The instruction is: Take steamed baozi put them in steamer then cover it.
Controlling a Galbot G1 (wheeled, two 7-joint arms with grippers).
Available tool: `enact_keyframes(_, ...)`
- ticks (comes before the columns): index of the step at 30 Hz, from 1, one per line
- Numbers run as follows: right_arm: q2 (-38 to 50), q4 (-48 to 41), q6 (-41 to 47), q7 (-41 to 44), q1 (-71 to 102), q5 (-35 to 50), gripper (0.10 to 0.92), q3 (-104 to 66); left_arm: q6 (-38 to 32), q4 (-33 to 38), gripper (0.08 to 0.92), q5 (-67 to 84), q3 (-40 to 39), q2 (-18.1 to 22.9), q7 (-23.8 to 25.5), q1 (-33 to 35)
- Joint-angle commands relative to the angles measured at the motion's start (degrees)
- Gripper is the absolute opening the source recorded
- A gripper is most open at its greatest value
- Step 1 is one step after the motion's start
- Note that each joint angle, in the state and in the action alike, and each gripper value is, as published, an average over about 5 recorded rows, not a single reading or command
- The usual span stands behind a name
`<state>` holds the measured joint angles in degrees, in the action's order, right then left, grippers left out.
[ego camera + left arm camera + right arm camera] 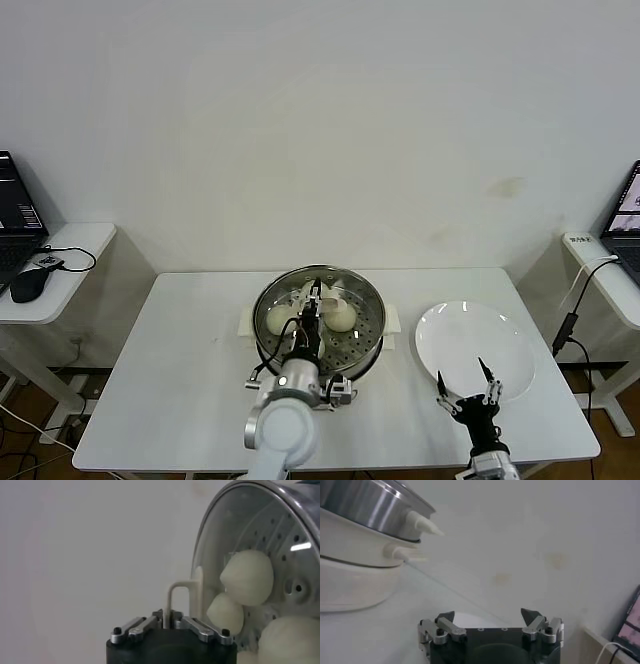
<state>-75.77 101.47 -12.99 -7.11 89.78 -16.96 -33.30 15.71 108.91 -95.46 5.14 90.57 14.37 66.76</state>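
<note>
Glass cover over baozi

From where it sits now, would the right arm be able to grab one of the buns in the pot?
Probably not. The glass cover already sits over the steamer, shutting in the baozi, and the left tool is closed on its handle. The right tool, open, is off by the white plate.

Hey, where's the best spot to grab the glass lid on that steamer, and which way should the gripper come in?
Grip the cover by its cream-white bar handle, coming straight down from above. The handle stands proud at the centre of the glass, narrow enough to pinch. The left gripper is already closed on it there. The glass dome itself looks too wide and smooth to hold.
</note>
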Motion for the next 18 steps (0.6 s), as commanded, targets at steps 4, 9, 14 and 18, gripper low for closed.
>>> enact_keyframes(4,0.2,-0.4,-0.2,0.0,0.1,0.1,0.823,0.1,-1.8,16.4,0.536,7.7,0.6,-6.1,-2.1,13.3)
enact_keyframes(9,0.3,-0.7,-0.4,0.1,0.2,0.4,0.823,0.2,-7.1,23.5,0.683,16.9,6.2,-9.0,-8.1,24.6)
enact_keyframes(14,0.9,-0.6,-0.7,0.4,0.3,1.4,0.823,0.5,-13.4,26.5,0.802,40.9,18.3,-12.2,-17.6,33.2)
enact_keyframes(18,1.8,0.4,-0.9,1.2,0.9,2.7,0.823,0.7,-29.5,21.7,0.821,66.6,30.4,-11.8,-24.9,37.9)
